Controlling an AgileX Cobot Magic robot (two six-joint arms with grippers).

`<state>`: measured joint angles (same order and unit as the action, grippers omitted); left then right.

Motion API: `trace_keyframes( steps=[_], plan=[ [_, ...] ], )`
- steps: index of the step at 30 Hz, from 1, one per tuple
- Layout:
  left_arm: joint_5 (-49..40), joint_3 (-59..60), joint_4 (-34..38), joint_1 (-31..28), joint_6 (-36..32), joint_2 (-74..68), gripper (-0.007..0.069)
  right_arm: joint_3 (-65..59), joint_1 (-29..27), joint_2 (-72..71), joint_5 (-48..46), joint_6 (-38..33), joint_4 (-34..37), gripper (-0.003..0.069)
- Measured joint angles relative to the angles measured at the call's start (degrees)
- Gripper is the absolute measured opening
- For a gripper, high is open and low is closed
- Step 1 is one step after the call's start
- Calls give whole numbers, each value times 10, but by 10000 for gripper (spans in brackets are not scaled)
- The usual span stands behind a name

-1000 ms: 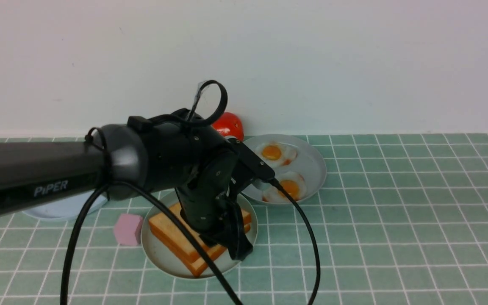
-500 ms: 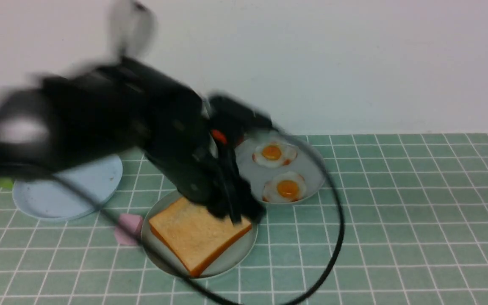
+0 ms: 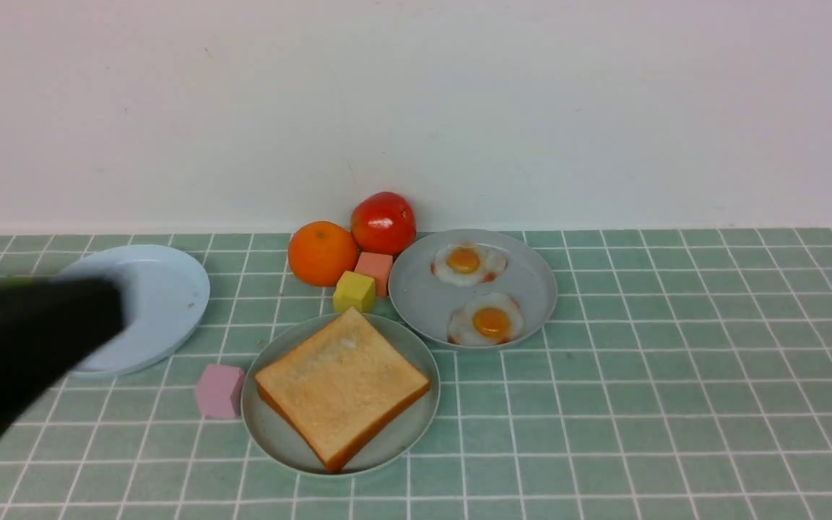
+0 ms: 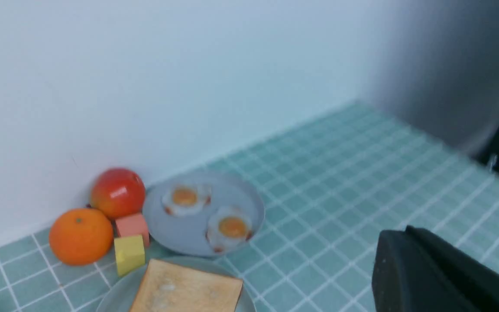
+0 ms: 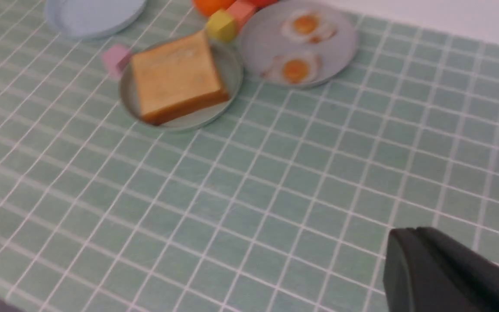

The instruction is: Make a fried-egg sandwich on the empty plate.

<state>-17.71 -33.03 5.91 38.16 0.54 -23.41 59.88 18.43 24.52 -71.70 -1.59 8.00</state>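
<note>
The left jaws and the right jaws are each pressed together. The blurred left arm (image 3: 26,339) is at 9 o'clock over the worktop (image 3: 676,404). In the middle, the fried-egg sandwich (image 3: 340,379) lies on the plate (image 3: 271,433); its egg is hidden. At 1 o'clock from it, a grey-blue plate (image 3: 416,296) carries two fried eggs (image 3: 490,321).

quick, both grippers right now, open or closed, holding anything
left gripper: closed, holding nothing
right gripper: closed, holding nothing
</note>
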Motion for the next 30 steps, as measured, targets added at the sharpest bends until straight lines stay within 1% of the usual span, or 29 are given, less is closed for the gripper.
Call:
trace_keyframes(
  steps=[2, 3, 7, 10, 11, 12, 15, 17, 18, 19, 20, 22, 25, 27, 30],
  plan=[
    [53, 68, 0, 0, 15, 72, -13, -17, 0, -26, 6, 21, -16, -2],
    [84, 120, 2, 0, 25, 130, -13, -33, 0, -43, 13, 37, -26, -2],
    [139, 203, 5, 0, 50, 231, -13, -92, 0, -91, 47, 87, -51, 0],
    [136, 220, 5, 0, 54, 240, -13, -122, 0, -109, 75, 113, -58, 0],
    [124, 224, 5, 0, 56, 240, -13, -147, 0, -118, 98, 133, -61, 0],
    [122, 224, 5, 0, 56, 240, -13, -149, 0, -118, 103, 135, -64, 0],
    [103, 224, 5, 0, 56, 220, -13, -194, 0, -120, 159, 153, -71, 0],
    [92, 225, 5, 0, 56, 200, -13, -224, 0, -119, 211, 157, -72, 0],
    [89, 225, 5, 0, 56, 189, -13, -244, 0, -119, 263, 161, -74, 0],
    [89, 225, 5, 0, 56, 187, -13, -248, 0, -119, 272, 163, -74, 0],
    [86, 226, 5, 0, 56, 176, -13, -275, 0, -118, 333, 168, -74, 0],
    [85, 226, 5, 0, 56, 165, -13, -312, 0, -117, 414, 179, -74, 2],
    [84, 226, 5, 0, 56, 154, -13, -368, 0, -113, 512, 194, -73, 4],
    [84, 226, 5, 0, 56, 153, -13, -406, 0, -113, 555, 197, -71, 6],
    [84, 227, 5, 0, 56, 153, -13, -457, 0, -113, 587, 198, -71, 8]
  ],
)
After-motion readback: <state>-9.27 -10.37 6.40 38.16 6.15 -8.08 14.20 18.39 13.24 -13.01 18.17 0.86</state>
